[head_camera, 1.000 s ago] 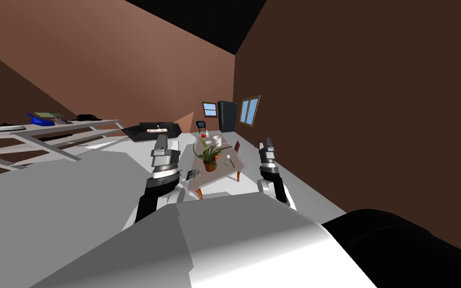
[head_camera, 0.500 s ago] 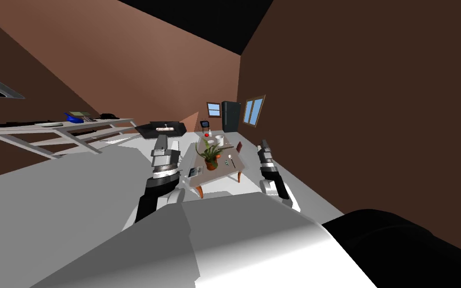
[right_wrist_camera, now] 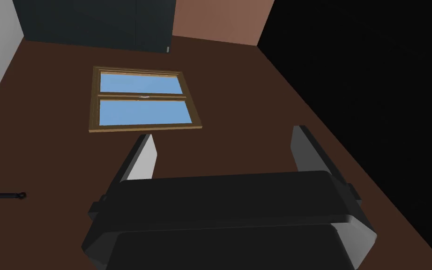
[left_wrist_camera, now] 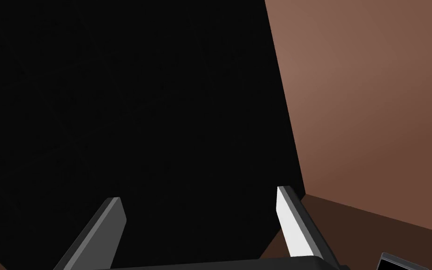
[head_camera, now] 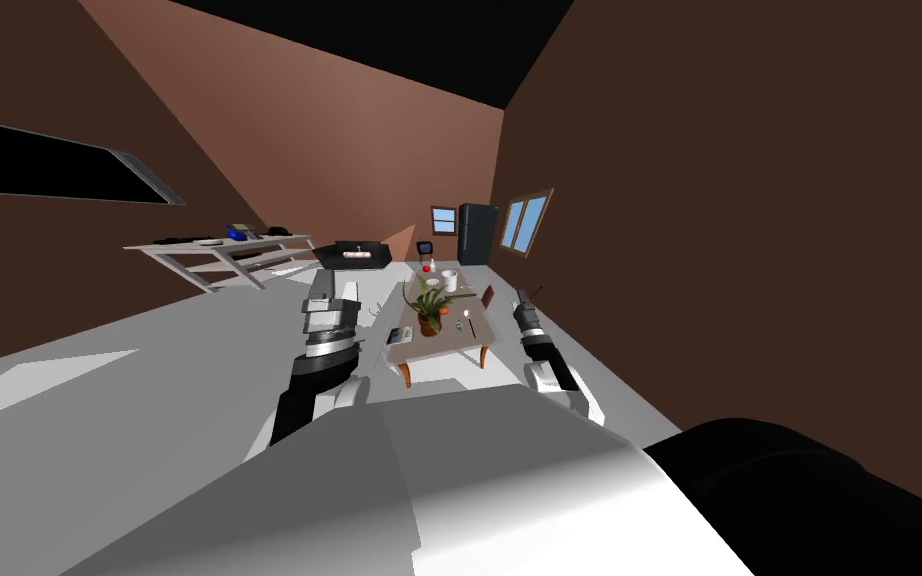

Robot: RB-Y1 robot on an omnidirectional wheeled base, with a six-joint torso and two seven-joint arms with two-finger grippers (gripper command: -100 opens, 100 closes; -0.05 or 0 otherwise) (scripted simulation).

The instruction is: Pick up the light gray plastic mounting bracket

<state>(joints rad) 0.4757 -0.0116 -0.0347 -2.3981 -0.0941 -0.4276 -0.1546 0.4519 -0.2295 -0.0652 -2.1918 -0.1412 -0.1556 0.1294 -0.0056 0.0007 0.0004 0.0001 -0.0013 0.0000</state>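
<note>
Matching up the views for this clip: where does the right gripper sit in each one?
Head view: right gripper just right of the low table.
Right wrist view: right gripper in the foreground, fingers open.
Left wrist view: left gripper, open, against a black area.
Shared landmark: the blue-paned window, beyond the right gripper in the head and right wrist views.
</note>
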